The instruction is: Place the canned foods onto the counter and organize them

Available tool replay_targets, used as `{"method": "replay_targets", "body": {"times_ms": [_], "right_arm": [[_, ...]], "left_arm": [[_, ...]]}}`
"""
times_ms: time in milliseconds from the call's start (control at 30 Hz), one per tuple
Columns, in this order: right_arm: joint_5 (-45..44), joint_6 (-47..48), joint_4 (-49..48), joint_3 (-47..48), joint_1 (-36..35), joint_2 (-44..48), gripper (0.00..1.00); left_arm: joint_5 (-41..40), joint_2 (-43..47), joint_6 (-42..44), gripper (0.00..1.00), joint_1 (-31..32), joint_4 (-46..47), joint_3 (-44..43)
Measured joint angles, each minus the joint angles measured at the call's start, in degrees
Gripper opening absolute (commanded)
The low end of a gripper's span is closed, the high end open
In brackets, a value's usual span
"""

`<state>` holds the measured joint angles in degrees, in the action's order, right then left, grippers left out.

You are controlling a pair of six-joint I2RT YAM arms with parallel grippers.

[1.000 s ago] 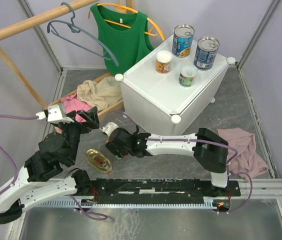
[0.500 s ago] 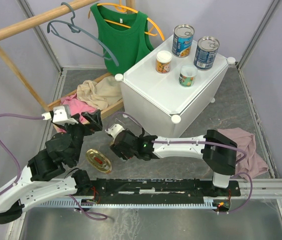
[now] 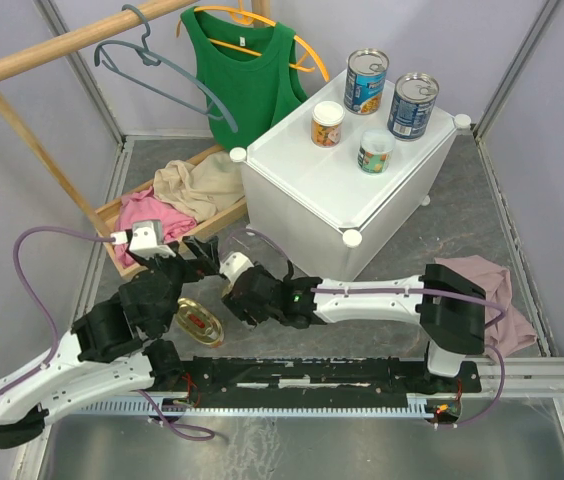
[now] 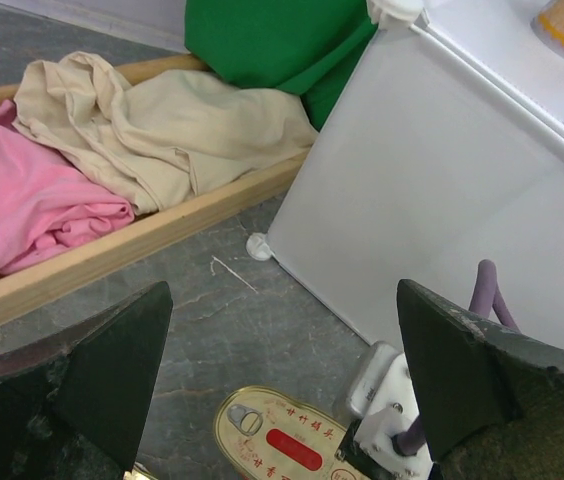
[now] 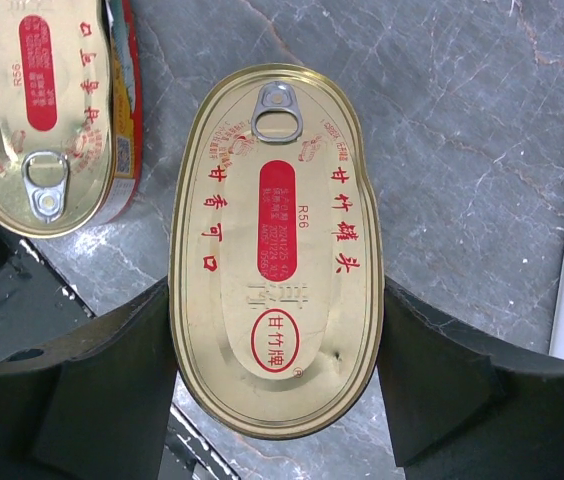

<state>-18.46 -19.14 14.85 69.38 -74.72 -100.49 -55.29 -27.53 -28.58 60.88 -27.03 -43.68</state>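
Gripped 1 oval gold tin (image 5: 275, 250) across its narrow width with the right gripper (image 5: 275, 292), dark fingers (image 5: 102, 390) pressed to both long sides, pull-tab lid facing up. Likely chose that hold as the only span narrow enough for the jaws. Held it low over the grey floor (image 5: 482, 120), contact with the floor impossible to tell, just beside the second oval tin (image 5: 37, 110) lying flat near the arm bases.

Hung the left gripper (image 3: 197, 250) close by, fingers spread wide with nothing between them, aimed almost level. Possibly lined up for one of the tins, but which one impossible to tell.

Already standing on the counter (image 3: 312, 195): 2 tall blue-labelled cans (image 3: 367, 82) along the back edge and 2 small white-lidded cans (image 3: 327, 124) just in front, all upright, all crowded toward the far corner. Left the near half of the white top bare, so plenty of room for 2 flat tins.

Judged the tight spots as these: both grippers near each other over the tins, the counter's front corner knob (image 3: 351, 238) and wall right beside the right arm, and the wooden tray (image 4: 162, 235) of clothes to the left. Needed a clean lift above the counter's rim before any move inward.
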Motion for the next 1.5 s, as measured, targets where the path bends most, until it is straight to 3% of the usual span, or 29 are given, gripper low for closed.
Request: {"method": "replay_targets", "body": {"times_ms": [267, 767, 1500], "right_arm": [[-1.38, -0.83, 0.24, -3.61, -1.60, 3.17, 0.01], [-2.86, -0.55, 1.03, -6.51, -2.05, 8.15, 0.01], [-7.67, 1.22, 3.15, -7.52, -3.74, 23.32, 0.01]], "left_arm": [[3.87, -1.55, -6.03, 0.99, 0.00, -1.84, 0.11], [11.67, 3.30, -19.65, 0.99, -0.15, -3.34, 4.74], [16.35, 4.13, -23.32, 0.99, 0.00, -7.45, 5.18]]}}
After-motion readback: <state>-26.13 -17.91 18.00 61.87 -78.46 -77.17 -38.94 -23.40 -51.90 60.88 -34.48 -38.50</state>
